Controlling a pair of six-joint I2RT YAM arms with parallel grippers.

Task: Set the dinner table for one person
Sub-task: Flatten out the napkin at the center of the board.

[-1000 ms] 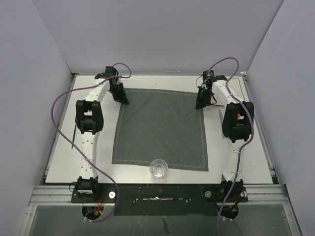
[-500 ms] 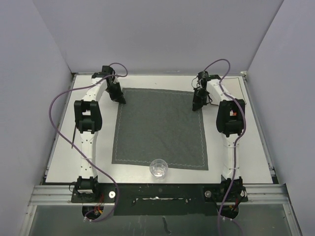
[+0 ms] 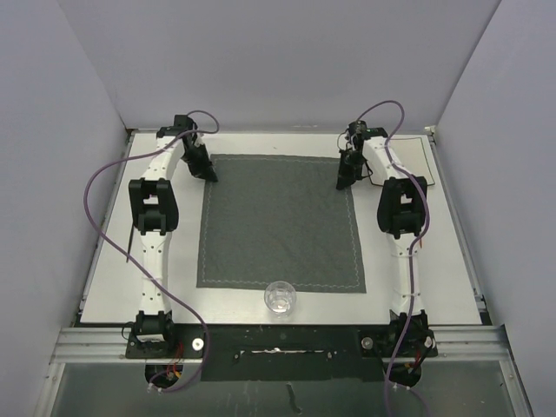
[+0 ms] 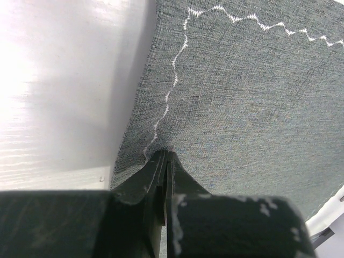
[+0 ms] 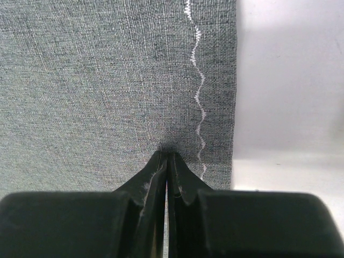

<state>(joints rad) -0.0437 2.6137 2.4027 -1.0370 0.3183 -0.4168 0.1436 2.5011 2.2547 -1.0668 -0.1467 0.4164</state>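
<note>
A booth with plain pale lilac walls [image 3: 278, 61] holds a large white table [image 3: 113, 261], seen from above; it fills the floor of the booth, with the two arm bases at its near edge.

The left gripper [image 4: 164, 156] is pinched together on the far left corner of a dark grey mat [image 3: 280, 221], the cloth puckering at its tips. The right gripper [image 5: 167, 156] is clamped the same way on the far right corner, just inside the white zigzag stitching. Both arms reach out along the mat's two sides.

The mat lies flat in the middle of the table, its edges roughly square to the table's edges. A clear glass [image 3: 280, 297] stands upright at the middle of the mat's near edge; it looks empty, and whether its base sits on the cloth or just off it cannot be told. A faint square outline at the far right of the table, partly behind the right arm, may be a white plate [image 3: 422, 161]; nothing shows on it.

Judged from this, the setting is at an early stage: the mat is being placed, and the plate, the glass and any cutlery have yet to go on it. A thin dark utensil is visible at the left of the table, partly behind the left arm.
</note>
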